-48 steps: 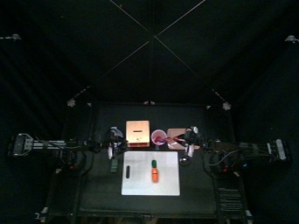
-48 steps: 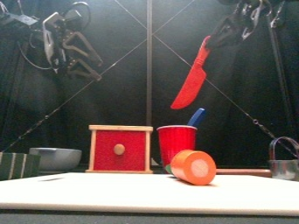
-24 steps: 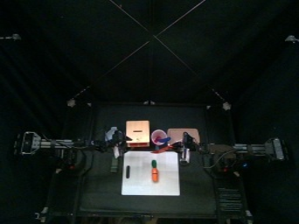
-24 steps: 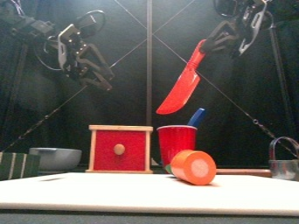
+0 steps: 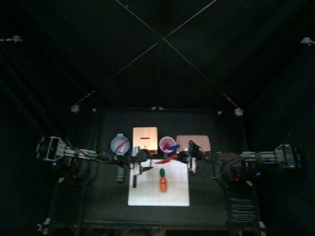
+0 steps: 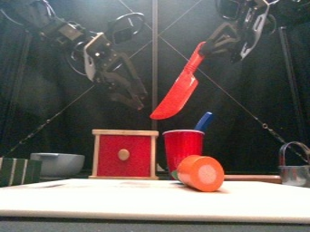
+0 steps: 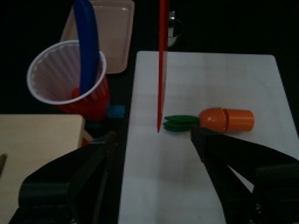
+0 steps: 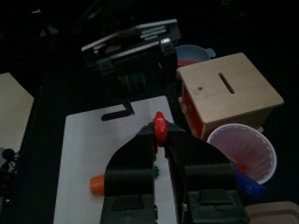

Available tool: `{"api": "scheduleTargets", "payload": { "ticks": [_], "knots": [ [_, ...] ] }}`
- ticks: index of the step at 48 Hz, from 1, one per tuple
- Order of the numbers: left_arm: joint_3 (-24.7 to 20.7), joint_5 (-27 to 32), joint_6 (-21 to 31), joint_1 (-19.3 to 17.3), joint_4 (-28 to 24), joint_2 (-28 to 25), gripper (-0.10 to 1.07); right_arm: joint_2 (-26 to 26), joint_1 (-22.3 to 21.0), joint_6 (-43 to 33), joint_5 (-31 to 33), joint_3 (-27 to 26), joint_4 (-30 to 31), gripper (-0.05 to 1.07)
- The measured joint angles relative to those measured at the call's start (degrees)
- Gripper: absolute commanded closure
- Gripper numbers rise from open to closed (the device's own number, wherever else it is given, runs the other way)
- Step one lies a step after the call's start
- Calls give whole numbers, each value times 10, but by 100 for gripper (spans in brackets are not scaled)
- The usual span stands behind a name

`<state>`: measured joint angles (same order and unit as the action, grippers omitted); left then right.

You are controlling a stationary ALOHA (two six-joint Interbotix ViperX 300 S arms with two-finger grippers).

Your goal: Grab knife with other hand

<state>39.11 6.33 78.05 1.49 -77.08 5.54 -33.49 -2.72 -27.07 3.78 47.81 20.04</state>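
Note:
The red knife (image 6: 179,89) hangs in the air above the table, blade pointing down and to the left. My right gripper (image 6: 220,42) is shut on its handle (image 8: 159,129) at the upper right of the front view. My left gripper (image 6: 129,87) stands wide open just left of the blade, with a gap between them. In the left wrist view the blade (image 7: 162,66) shows edge-on as a thin red line ahead of the open left gripper (image 7: 158,175).
Below lies a white cutting board (image 6: 121,195) with an orange carrot (image 6: 200,172) on it. Behind it stand a red-fronted wooden box (image 6: 125,154) and a red cup (image 6: 184,147) holding a blue utensil (image 7: 84,35). A grey bowl (image 6: 58,163) sits at the left.
My left gripper has swung down and to the right, close to the blade. The right gripper has carried the knife leftward and tilted it more.

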Motion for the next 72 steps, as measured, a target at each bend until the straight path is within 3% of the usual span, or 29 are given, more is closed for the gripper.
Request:
{"api": "scheduleTargets", "payload": {
  "ticks": [9, 16, 46, 62, 72],
  "knots": [
    [-62, 14, -1, 1, 1, -72, -2, 4, 3, 1, -4, 0, 0, 64],
    [-82, 14, -2, 4, 3, -96, 0, 4, 6, 1, -4, 0, 0, 64],
    [-64, -7, 1, 16, 13, -54, 4, 4, 8, 1, -4, 7, -4, 64],
    [-64, -6, -1, 15, 18, -61, 31, 5, 8, 1, -4, 7, -5, 64],
    [-64, 2, -2, 15, 19, -61, 34, 4, 10, 1, -10, 8, -19, 65]
  ]
}}
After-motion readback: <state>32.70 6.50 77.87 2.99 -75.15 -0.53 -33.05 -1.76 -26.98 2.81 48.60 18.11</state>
